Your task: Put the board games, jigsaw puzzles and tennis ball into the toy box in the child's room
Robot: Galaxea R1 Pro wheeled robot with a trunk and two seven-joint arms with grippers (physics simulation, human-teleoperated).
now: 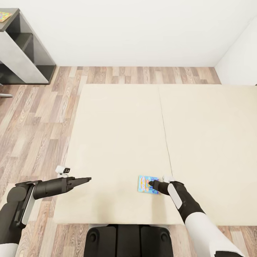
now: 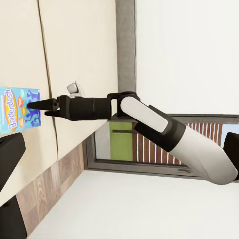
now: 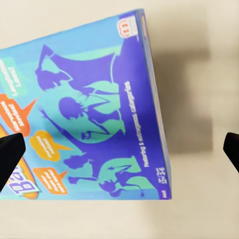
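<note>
A blue board game is lying flat on the cream bed, near the mattress edge closest to the robot and just beside the seam running down the middle. The right gripper is hovering right over the box's right-hand part, and the right wrist view is showing its two fingertips spread wide, with the box's right edge falling between them and the rest of the cover spreading past one tip. The box's long side is running roughly left to right, slightly tilted, so the fingers are straddling its longer side only in part. The left gripper is hanging over the mattress well to the left, pointing toward the box; it is spread wide. Nothing is standing between the right gripper and the box. Far off at the upper left, a dark shelf section of the table is carrying a colourful puzzle.
</note>
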